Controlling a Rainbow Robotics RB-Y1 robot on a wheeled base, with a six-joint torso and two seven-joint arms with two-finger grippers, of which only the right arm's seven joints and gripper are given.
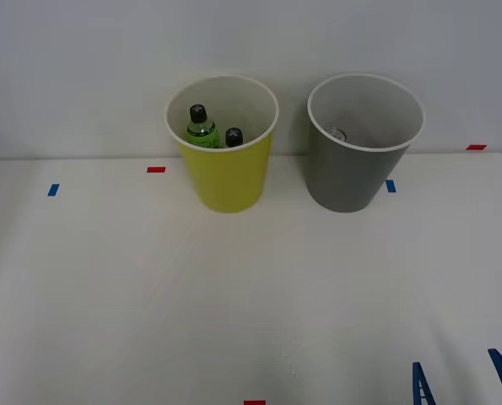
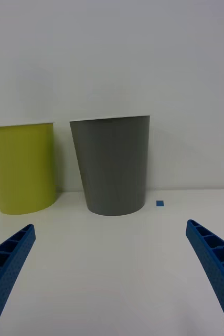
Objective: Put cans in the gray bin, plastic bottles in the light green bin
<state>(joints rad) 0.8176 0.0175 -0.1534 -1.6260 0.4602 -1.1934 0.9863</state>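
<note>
1. Sorting looks finished, judging by how things lie: both plastic bottles (image 1: 211, 131), the green-bodied one and its black-capped neighbour, stand inside the light green bin (image 1: 225, 173), and a silver can top (image 1: 337, 133) glints low inside the gray bin (image 1: 360, 160).
2. The right hand (image 1: 463, 381) sits low at the near right of the bench (image 1: 149, 287), its blue ribbed fingers (image 2: 9, 257) spread wide apart and holding nothing.
3. With nothing loose on the bench, the sensible step in hand is a clean retreat: keep the fingers apart, draw back toward the robot and lift, not sweep sideways.
4. In the wrist view the gray bin stands squarely ahead of the hand, with open bench between them, so any forward drift would meet its wall first; backing off avoids nudging it.
5. The two bins stand near each other with a gap between, close to the wall behind, so there is little room beyond them.
6. Open room lies across the whole near and left bench, marked with small red and blue tape squares (image 1: 155, 170).
7. The right edge of the bench curves in at the far corner, so a sideways exit there should stay high.
</note>
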